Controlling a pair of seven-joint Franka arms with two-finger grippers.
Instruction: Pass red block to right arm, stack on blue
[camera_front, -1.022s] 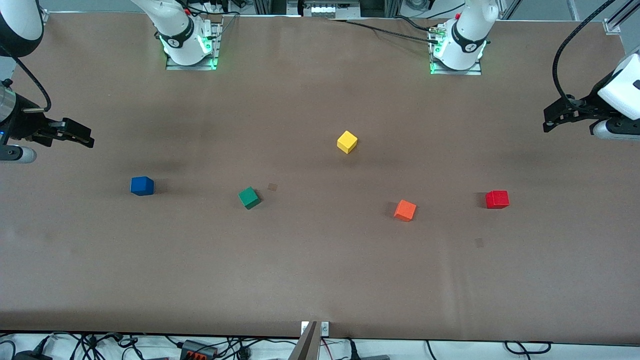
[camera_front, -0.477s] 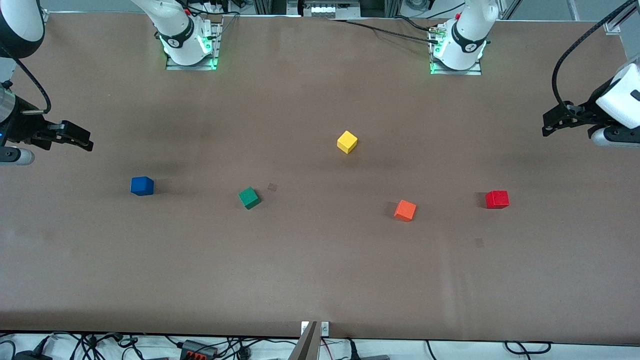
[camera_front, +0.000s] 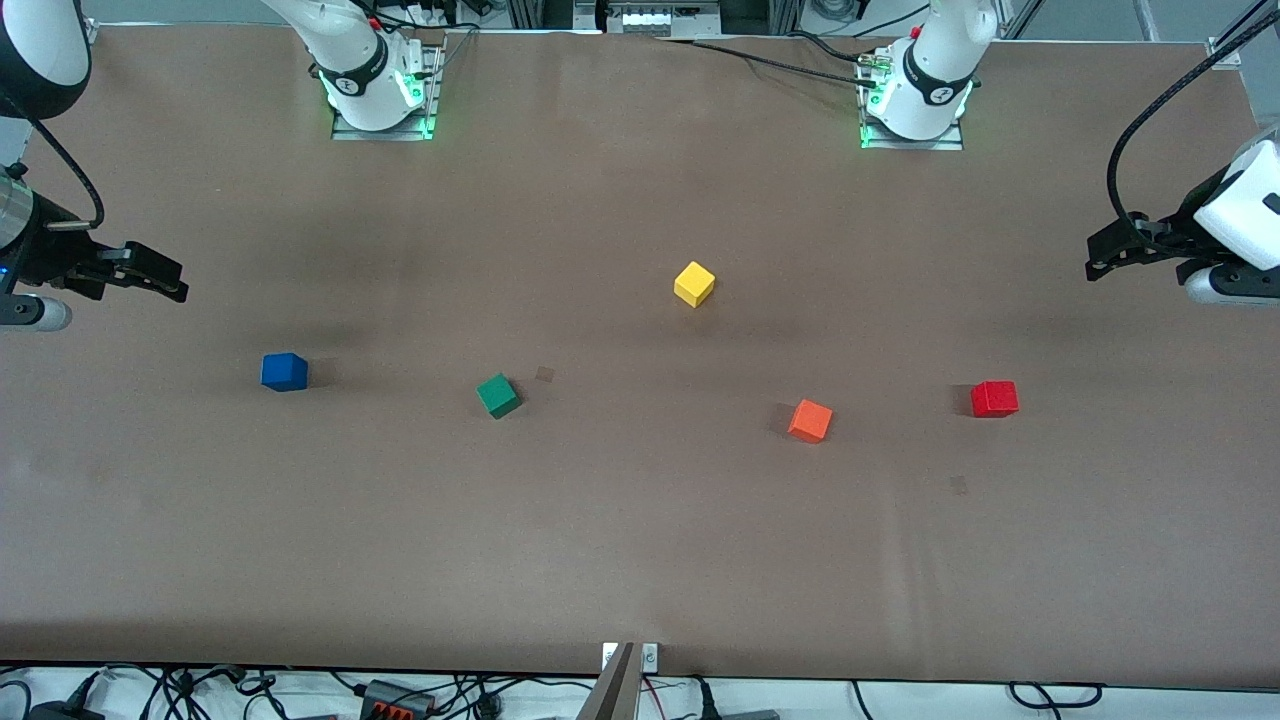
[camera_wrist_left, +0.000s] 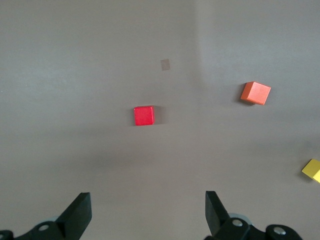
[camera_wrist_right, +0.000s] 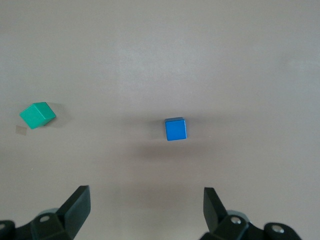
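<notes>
Item: red block (camera_front: 994, 398), resting on the counter (camera_front: 640, 560) toward the left arm's end, beside the orange cube (camera_front: 810, 420); untouched.
Item: blue cube (camera_front: 284, 371), toward the right arm's end, bare on top, the green cube (camera_front: 498, 395) beside it.
Item: yellow cube (camera_front: 694, 284), mid-counter, farther from the front camera.
Item: left claw (camera_front: 1103, 255), fingers spread wide, empty, raised at the counter's edge (red block in its wrist view (camera_wrist_left: 144, 115)).
Item: right claw (camera_front: 165, 281), likewise spread and empty, waiting above its end.
Step in hand: approach; nothing grasped yet. Next move, by judgement: left claw descends over the red block, squared to its faces, and closes.
</notes>
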